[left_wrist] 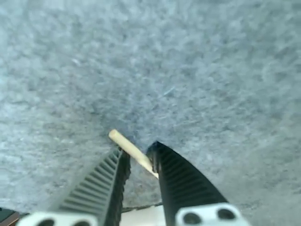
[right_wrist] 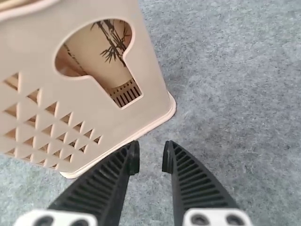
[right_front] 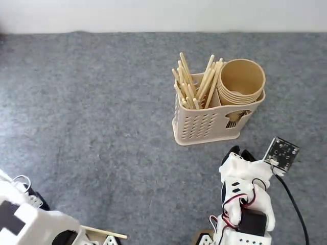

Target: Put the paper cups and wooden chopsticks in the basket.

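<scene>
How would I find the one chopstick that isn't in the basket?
Start at the beige basket on the grey felt, then go to the white arm at the near left corner. The left gripper pinches one wooden chopstick. It pokes out sideways alone, while the other chopsticks stand bundled in the basket.

This looks like a robotics test bench in a lab or hobby workspace, not a kitchen: a grey felt mat (right_front: 92, 112) covers the table up to a plain white wall (right_front: 153, 15). Two white printed arms sit at the near edge. The right arm (right_front: 245, 204) carries loose red and black wires and a bare camera board (right_front: 281, 154), the left arm (right_front: 30, 222) is at the corner, and a plastic basket (right_front: 204, 125) of chopsticks (right_front: 191, 84) and paper cups (right_front: 242, 79) stands on the mat.
</scene>
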Controlling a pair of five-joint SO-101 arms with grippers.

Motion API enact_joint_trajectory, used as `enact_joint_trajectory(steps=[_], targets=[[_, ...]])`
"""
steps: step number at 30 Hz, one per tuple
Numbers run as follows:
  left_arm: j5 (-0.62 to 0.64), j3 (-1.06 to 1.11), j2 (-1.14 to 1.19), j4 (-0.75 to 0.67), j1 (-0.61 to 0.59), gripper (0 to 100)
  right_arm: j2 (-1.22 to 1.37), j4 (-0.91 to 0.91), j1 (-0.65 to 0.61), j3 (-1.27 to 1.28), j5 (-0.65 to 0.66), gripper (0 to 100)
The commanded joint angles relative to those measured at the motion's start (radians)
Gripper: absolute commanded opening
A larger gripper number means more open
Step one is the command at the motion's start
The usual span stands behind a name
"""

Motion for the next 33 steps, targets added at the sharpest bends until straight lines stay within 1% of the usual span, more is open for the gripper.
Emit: enact_joint_trajectory(steps=[1,5,8,12,16,21,26,29,33], targets=[[0.035,-0.058,-0.008,0.086,0.115,1,-0.013,-0.005,-0.007,-0.005,-0.003,10.0],[0.095,-0.197,-0.008,0.219,0.241,1,-0.013,-0.005,-0.007,-0.005,-0.003,10.0],[0.127,-0.298,-0.006,0.276,0.316,1,-0.013,-0.005,-0.007,-0.005,-0.003,10.0],[0.221,-0.387,0.002,0.282,0.431,1,-0.013,-0.005,-0.007,-0.005,-0.003,10.0],[0.285,-0.432,0.002,0.282,0.574,1,-0.013,-0.005,-0.007,-0.005,-0.003,10.0],[0.397,-0.481,0.002,0.281,0.735,1,-0.013,-0.005,-0.007,-0.005,-0.003,10.0],[0.493,-0.591,0.002,0.281,0.859,1,-0.013,-0.005,-0.007,-0.005,-0.003,10.0],[0.523,-0.685,0.002,0.285,0.925,1,-0.013,-0.005,-0.007,-0.005,-0.003,10.0],[0.526,-0.8,-0.008,0.288,0.99,1,-0.013,-0.005,-0.007,-0.005,-0.003,10.0]])
